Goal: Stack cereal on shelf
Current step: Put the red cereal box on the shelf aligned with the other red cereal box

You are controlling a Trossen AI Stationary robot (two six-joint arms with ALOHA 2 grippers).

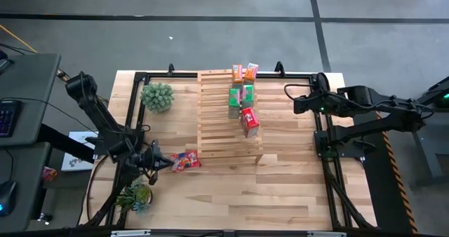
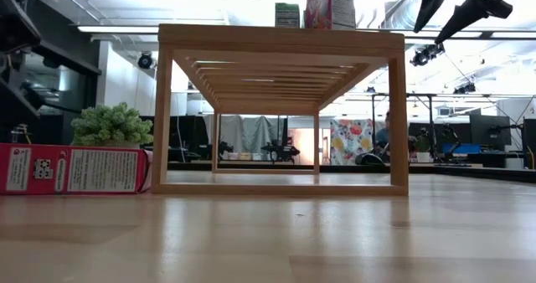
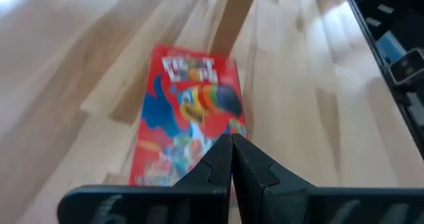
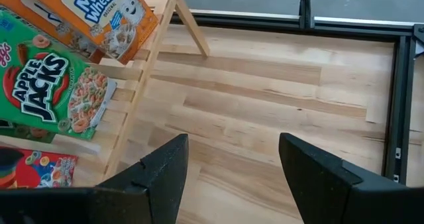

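Note:
The shelf (image 1: 228,114), a light-wood slatted rack, stands mid-table. On its top stand several cereal boxes: orange (image 1: 245,71), green (image 1: 240,95) and red (image 1: 249,121). Another red cereal box (image 1: 185,160) lies flat on the table, face up, left of the shelf (image 2: 280,40). My left gripper (image 1: 167,162) is shut, and its tips (image 3: 231,144) are low at this box's (image 3: 189,118) end nearer the table's left edge. My right gripper (image 1: 289,91) hangs open, high above the table to the right of the shelf, with nothing between its fingers (image 4: 232,164). My left gripper's shut fingertips (image 3: 231,142) come slanting down from the table's left side over a corner (image 3: 222,132) of the flat red box's end. I cannot tell whether they touch it. The box lies flat on the table.
One green potted plant (image 1: 156,97) stands at the far left beside the shelf, another (image 1: 135,195) at the near left behind my left arm. Bare tabletop (image 1: 280,188) lies in front of the shelf and to its right. A black frame (image 1: 326,153) runs along the table's edges.

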